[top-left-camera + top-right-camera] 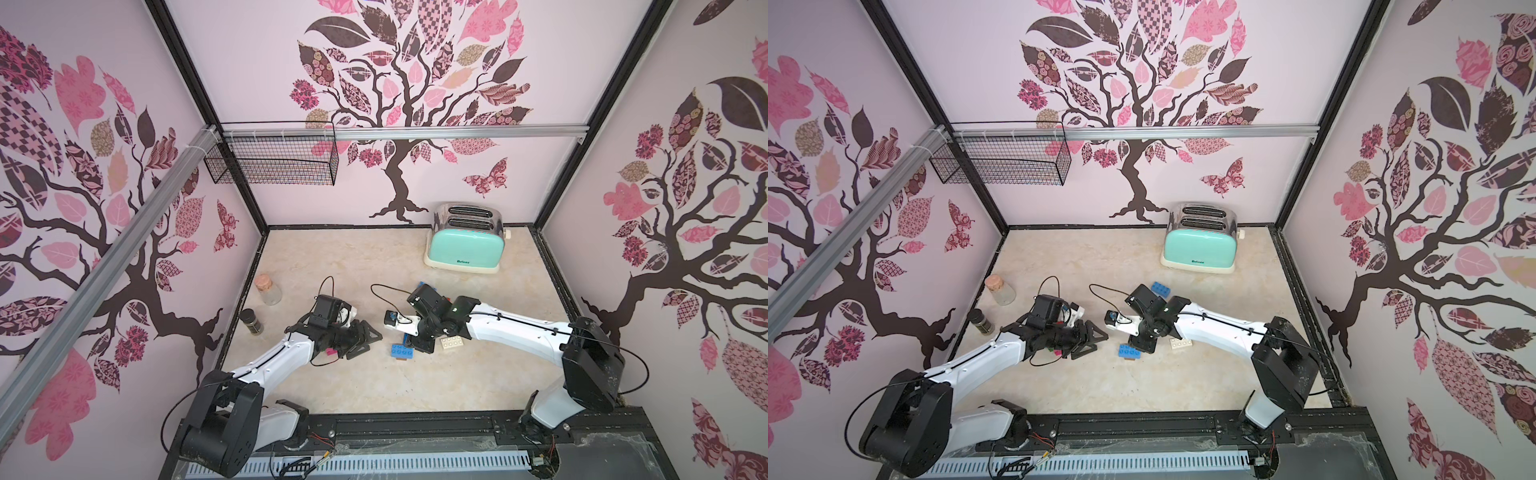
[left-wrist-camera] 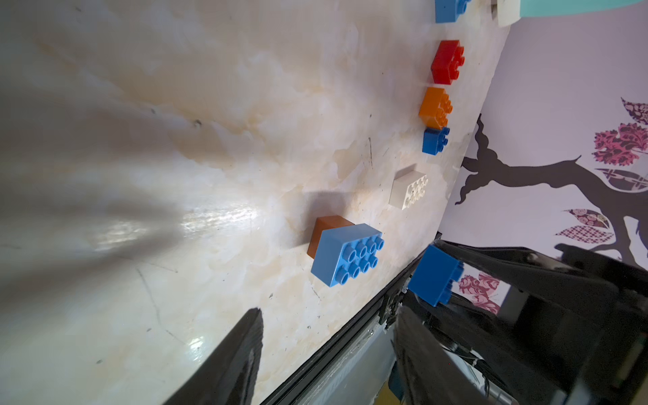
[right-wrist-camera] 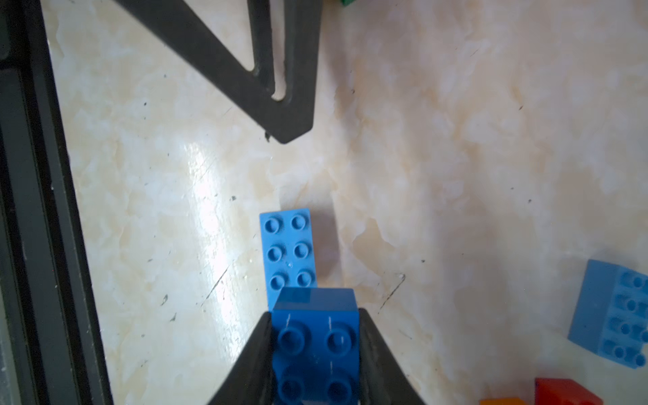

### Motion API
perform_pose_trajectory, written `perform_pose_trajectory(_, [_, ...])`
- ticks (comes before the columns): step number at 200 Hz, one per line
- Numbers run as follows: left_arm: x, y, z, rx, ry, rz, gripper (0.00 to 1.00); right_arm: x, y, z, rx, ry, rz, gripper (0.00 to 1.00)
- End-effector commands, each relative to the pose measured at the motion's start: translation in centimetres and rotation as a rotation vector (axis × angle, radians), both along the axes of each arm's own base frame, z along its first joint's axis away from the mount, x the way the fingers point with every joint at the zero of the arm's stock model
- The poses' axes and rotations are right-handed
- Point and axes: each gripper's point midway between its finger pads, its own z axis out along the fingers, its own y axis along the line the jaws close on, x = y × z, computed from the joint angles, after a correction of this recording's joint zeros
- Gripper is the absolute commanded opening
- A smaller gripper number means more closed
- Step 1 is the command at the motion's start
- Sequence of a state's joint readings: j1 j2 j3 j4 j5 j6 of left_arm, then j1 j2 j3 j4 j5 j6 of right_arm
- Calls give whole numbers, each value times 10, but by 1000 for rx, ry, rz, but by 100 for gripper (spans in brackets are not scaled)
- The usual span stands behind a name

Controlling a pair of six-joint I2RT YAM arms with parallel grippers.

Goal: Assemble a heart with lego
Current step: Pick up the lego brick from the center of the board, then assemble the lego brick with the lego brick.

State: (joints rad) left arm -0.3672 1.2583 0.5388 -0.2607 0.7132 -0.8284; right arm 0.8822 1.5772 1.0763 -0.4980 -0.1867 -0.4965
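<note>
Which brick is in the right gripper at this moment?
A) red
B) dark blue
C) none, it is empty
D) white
B: in the right wrist view the right gripper is shut on a small dark blue brick, pressing on two opposite sides of it.

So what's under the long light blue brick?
A brown brick pokes out from beneath the light blue brick. Its studs and the rest of it are covered.
</note>
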Motion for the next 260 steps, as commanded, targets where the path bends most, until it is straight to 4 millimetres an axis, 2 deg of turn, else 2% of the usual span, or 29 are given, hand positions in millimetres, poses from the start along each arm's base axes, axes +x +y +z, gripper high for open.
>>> perform_pose_trajectory(1, [2, -20, 11, -102, -75, -66, 64, -6, -2, 10, 23, -10, 43, 31])
perform_pose_trajectory(20, [-4, -36, 8, -150, -85, -120, 64, -8, -6, 4, 11, -1, 36, 31])
perform_pose_trajectory(51, [-14, -48, -15, -149, -45, -156, 62, -10, -2, 3, 26, 28, 27, 31])
perform_pose_trajectory(85, [-6, -57, -18, -167, -81, -166, 61, -7, 2, 5, 31, 30, 24, 31])
perform_pose_trajectory(117, [-7, -54, -33, -136, -54, -151, 54, -4, 3, -2, 5, 37, 32, 30])
perform_pose_trajectory(140, [-9, -54, -36, -138, -48, -150, 50, -4, 5, -9, -6, 52, 39, 30])
perform_pose_trajectory(205, [-11, -50, -52, -104, -16, -140, 44, -2, 11, -16, -17, 64, 53, 30])
perform_pose_trajectory(260, [-11, -49, -54, -93, -11, -139, 42, -6, 5, -31, -63, 86, 56, 30])
